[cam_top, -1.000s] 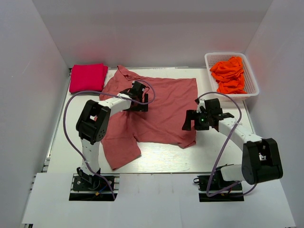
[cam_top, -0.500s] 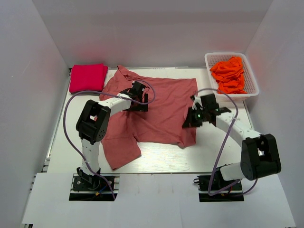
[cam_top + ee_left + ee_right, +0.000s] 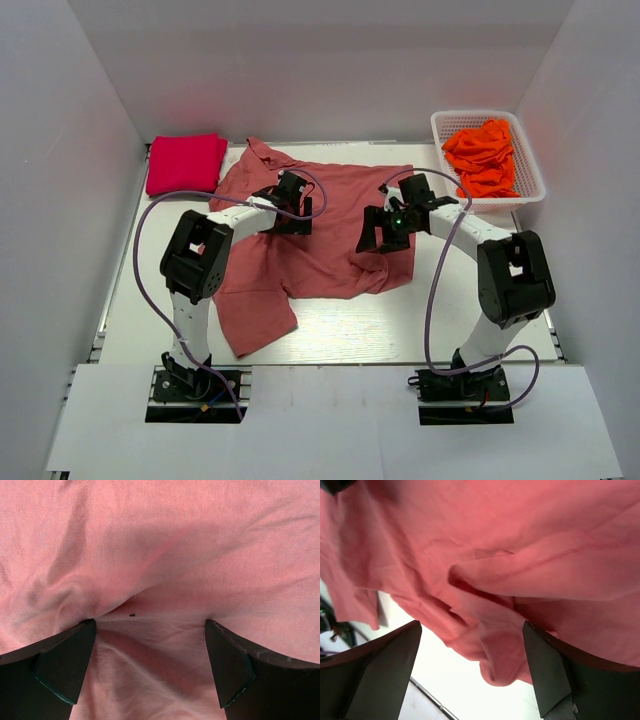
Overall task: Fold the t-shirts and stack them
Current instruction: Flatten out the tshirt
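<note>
Left arm reaches up from its base and bends inward; left tool (image 3: 288,212) sits low on the upper-left chest of the salmon shirt (image 3: 335,215). Its fingers (image 3: 67,662) are spread wide, released, with a soft ridge of cloth rising between them (tiny dark speck (image 3: 132,614) on the fabric there). Right arm elbows out to the right and doubles back toward the middle; right tool (image 3: 382,238) is over the shirt's right part. Its fingers (image 3: 547,667) are also wide apart, nothing clamped, with a folded hem and loose bunch of cloth between them.

Salmon shirt lies spread over the middle of the bench (image 3: 450,330), collar toward the far left, one sleeve trailing toward the near left, right edge rumpled under the right tool. Crimson shirt (image 3: 186,162) lies folded at the far left corner, just beside the salmon collar. Orange shirts (image 3: 482,157) are heaped in a white basket (image 3: 530,175) at the far right, well apart from both tools. A purple cable (image 3: 140,260) loops beside the left arm; another loops by the right arm.
</note>
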Tool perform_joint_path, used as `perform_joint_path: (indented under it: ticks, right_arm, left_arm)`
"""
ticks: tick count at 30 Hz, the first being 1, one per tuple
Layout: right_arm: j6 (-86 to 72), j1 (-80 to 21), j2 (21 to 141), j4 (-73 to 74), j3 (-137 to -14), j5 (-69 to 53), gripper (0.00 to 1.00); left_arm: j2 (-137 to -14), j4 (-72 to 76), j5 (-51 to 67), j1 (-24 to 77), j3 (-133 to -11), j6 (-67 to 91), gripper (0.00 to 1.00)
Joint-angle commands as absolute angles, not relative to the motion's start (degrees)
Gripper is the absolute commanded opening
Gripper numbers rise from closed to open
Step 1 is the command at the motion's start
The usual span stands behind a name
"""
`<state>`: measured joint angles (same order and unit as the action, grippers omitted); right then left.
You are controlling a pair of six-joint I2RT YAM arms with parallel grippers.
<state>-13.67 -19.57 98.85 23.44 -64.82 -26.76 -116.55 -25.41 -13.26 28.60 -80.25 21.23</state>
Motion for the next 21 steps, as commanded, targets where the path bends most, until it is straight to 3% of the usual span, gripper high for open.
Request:
perform_joint_path:
  ticks: [1, 9, 14, 21]
  right_arm:
    - [-9.59, -19.34, 95.47, 23.65, -64.26, -23.57, 0.88]
    - [-5.62, -18.9, 91.75, 20.3, -59.41, -15.66, 0.9]
    - [-9.74, -18.98, 91.5, 24.33, -57.49, -7.13, 0.77]
    - [-12.92, -20.56, 87.1, 23.47, -51.15, -4.83, 0.76]
  left_arm:
    - [-118.56, -28.39, -11.95, 27.86, -78.66, 21.62, 1.0]
    - [-119.09, -28.39, -11.95, 27.86, -78.13, 21.62, 1.0]
    - [-119.79, -29.0, -11.43, 27.86, -79.19, 21.62, 1.0]
    - [-119.79, -29.0, -10.81, 27.86, -78.66, 21.62, 1.0]
